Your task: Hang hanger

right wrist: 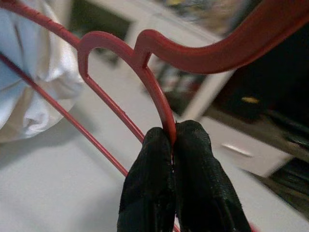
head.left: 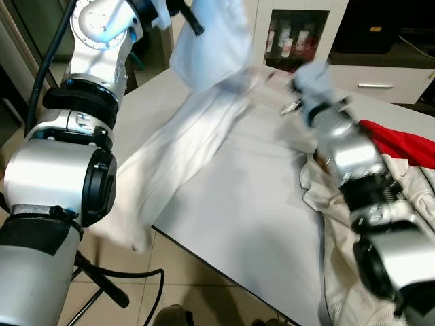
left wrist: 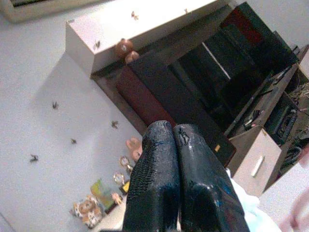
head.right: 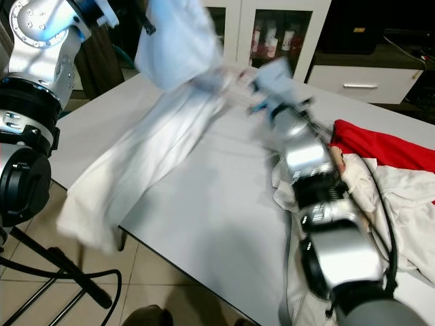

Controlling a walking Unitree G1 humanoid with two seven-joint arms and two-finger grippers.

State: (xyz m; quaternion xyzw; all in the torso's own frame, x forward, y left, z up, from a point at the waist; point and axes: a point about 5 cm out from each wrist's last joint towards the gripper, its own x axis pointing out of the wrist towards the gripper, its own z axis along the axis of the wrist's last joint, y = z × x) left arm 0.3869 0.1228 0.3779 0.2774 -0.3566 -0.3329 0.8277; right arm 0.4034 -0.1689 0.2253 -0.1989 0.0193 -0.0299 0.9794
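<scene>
A big white bench (head.left: 258,217) sits in the middle of the room. Floor (head.left: 183,285) under it has pale beige tiles, w/ a black cable (head.left: 129,274) & a black stand leg (head.left: 102,285) lying on them. Behind the bench is a white cabinet w/ glass doors (head.left: 296,30), bottles (head.left: 282,42) inside. Next to it, a low white drawer unit (head.left: 380,83) w/ a silver handle, & smth dark on top. Light is bright & even.

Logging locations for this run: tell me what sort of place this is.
Probably a home living or dining room: a large white table strewn with clothes, including a red garment, a glass-fronted white cabinet holding bottles, and a tiled floor.
</scene>
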